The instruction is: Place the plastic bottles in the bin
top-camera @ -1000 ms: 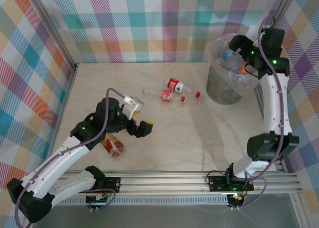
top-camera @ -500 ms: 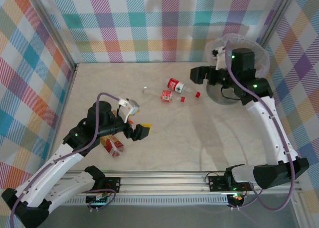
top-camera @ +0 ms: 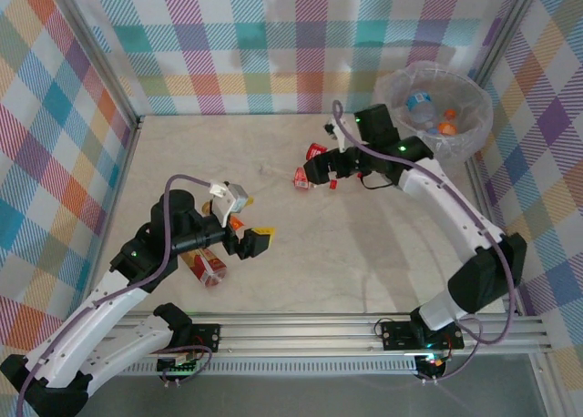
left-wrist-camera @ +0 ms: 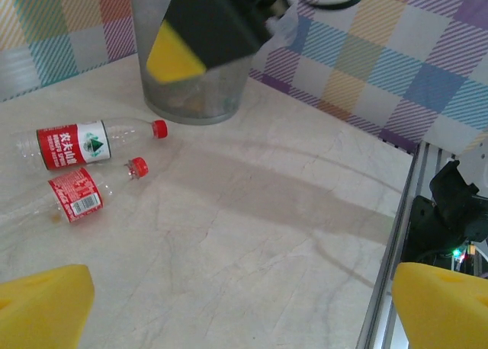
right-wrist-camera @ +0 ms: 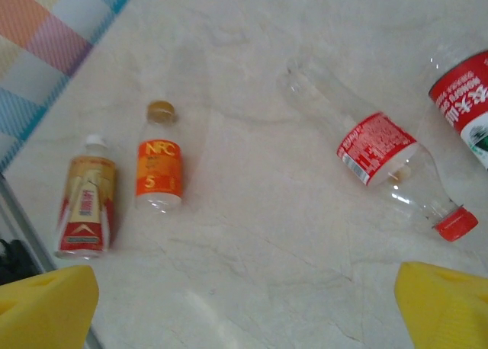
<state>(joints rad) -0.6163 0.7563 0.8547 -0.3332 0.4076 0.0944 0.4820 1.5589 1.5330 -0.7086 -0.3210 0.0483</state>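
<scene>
Plastic bottles point(right-wrist-camera: 381, 160) with red labels just beneath the gaping, empty right pincer point(right-wrist-camera: 244, 311).

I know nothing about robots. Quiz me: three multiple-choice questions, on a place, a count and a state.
1. Where on the table does the bin stand? A. far right corner B. near left corner C. centre
2. How many bottles lie in the right wrist view? A. two B. four C. seven
3. The right gripper is: A. shut on a bottle B. shut on the bag C. open, empty

1 A: it stands by the far right walls.
2 B: one brown-and-red, one orange, two red.
3 C: its yellow fingertips stand wide apart, nothing between.
</scene>
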